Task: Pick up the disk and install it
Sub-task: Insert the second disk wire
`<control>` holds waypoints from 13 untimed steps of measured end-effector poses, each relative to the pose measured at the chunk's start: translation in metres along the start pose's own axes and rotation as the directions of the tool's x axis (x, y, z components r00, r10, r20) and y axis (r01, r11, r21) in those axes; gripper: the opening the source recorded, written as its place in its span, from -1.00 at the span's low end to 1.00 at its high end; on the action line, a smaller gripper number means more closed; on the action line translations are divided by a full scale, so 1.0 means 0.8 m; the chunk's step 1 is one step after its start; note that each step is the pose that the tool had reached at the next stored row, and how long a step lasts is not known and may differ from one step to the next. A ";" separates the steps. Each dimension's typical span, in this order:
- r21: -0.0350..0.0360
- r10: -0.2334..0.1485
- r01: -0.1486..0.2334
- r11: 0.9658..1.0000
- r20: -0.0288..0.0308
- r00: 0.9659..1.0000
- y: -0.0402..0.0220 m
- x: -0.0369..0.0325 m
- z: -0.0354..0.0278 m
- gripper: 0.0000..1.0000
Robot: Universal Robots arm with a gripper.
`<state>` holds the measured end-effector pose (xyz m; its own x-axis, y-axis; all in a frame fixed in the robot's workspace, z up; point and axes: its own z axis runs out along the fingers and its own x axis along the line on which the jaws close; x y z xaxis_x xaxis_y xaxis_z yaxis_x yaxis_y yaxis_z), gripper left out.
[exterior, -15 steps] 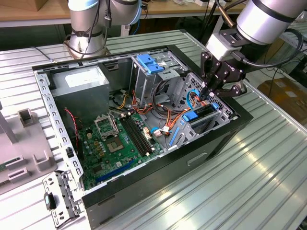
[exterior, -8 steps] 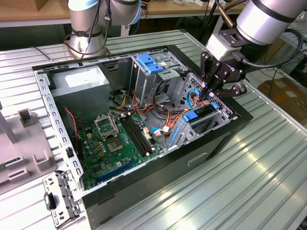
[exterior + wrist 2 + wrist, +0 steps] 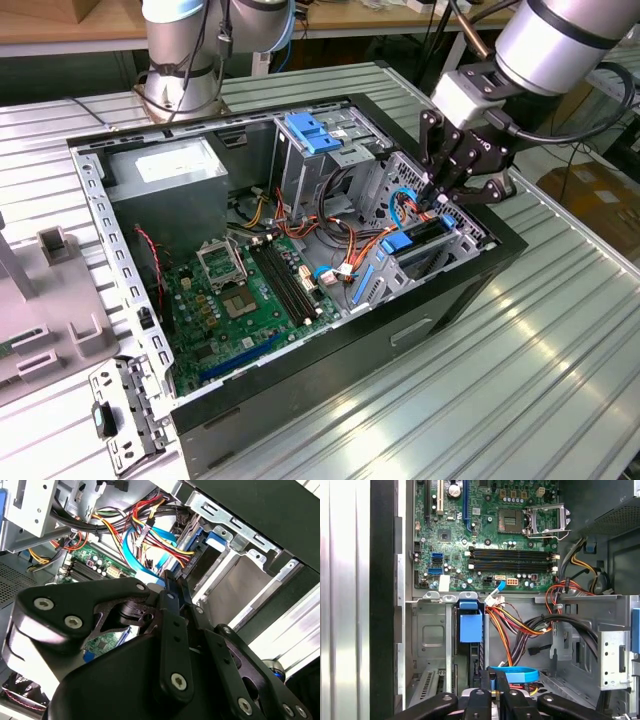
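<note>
Inside computer case (image 3: 350, 345), gripper (image 3: 440, 198) over seated disk (image 3: 425, 240) (edge-on).

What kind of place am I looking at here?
Probably a robotics lab or test bench: an opened computer case lies on a ribbed metal table, a robot arm reaches into it, and wooden workbenches stand behind.

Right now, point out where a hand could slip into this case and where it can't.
Freest: over the motherboard, between the power supply and the case's front wall. The empty bay slot beside the seated disk is bare too. Crowded: the cable bundle between the drive cage and the gripper, low over the bay.
</note>
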<state>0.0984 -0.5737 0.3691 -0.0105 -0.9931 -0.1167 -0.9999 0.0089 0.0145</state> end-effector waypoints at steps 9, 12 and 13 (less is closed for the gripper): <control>0.000 0.000 0.000 1.000 0.000 1.000 -0.0001 0.0087 -0.0009 -0.67; 0.000 0.000 0.000 1.000 0.000 1.000 -0.0001 0.0112 -0.0011 -0.67; 0.000 0.000 0.000 1.000 0.000 1.000 -0.0001 0.0119 -0.0012 -0.67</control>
<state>0.0984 -0.5833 0.3690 -0.0105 -0.9931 -0.1168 -0.9999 0.0089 0.0145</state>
